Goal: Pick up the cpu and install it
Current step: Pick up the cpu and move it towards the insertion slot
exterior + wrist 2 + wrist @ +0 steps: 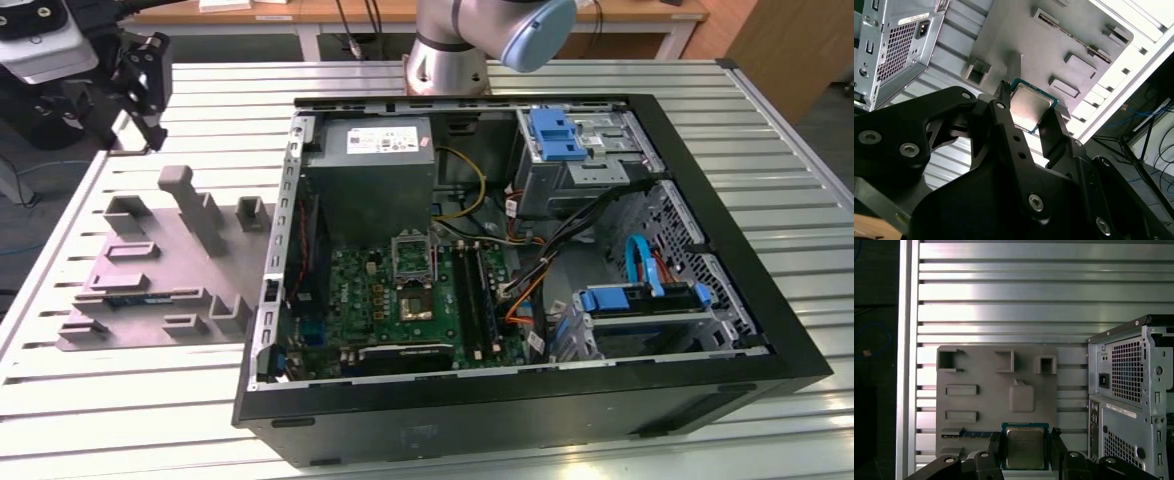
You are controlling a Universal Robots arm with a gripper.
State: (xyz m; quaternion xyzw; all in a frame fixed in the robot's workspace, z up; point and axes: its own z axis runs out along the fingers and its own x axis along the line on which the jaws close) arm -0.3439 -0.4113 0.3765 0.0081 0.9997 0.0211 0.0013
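CPU [1025,447] sat pinched between the two fingers of the gripper [1025,444], its silvery top facing the camera in both wrist views. It hung above the grey tray [979,405], apparently lifted clear of it rather than resting in a recess. Judging from that, the pick-up was done and the installing was not. The open computer case [801,370] lay on the slatted worktop [1004,290] just beside the tray, and the motherboard [387,300] inside it was well apart from the chip. The gripper was closed only as far as the chip's width, one finger [995,446] against each opposite edge, grasping the CPU and touching nothing else that could be made out.
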